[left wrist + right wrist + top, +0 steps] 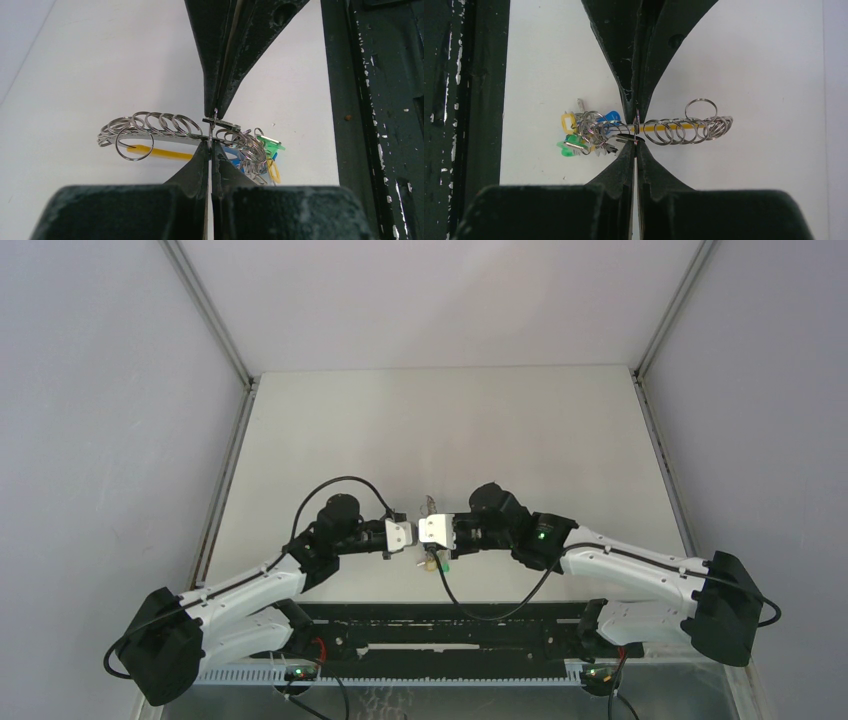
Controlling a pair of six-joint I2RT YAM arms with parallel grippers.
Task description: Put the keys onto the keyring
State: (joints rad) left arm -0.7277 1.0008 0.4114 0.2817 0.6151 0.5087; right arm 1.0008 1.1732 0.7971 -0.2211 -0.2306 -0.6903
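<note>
The left arm (pixel 240 590) is reaching in from the left. The left gripper (pixel 403 534) is meeting the right gripper (pixel 432 530) tip to tip over the middle of the table (pixel 450 420). The left gripper's jaws are pressing together and pinching a thin wire loop (pixel 213 131) of the keyring (pixel 165 131).

The keyring is being held between the two sets of tips, lying crosswise to both arms. It is showing as a curved silvery bar threaded with a row of small silver split rings. A yellow-orange band (pixel 160 152) is running alongside the bar. One single ring (pixel 131 146) is hanging lower near the far end. At the end toward the arm bases, a tangle of rings is carrying a green tag (pixel 270 145), a blue tag (pixel 613 117) and a yellow tag (pixel 568 122). Whether the loose key is sitting among them cannot be told. The tags are appearing too small for any writing to be read.

The right gripper's jaws are likewise pressing together, pinching the same loop from the opposite side. The right arm (pixel 620 565) is reaching in from the right, with a black cable (pixel 500 612) looping below it.

A black rail (pixel 450 635) is running along the near edge of the table, near the tag end of the keyring. Grey walls (pixel 100 390) are enclosing the table on the left, far and right sides.
</note>
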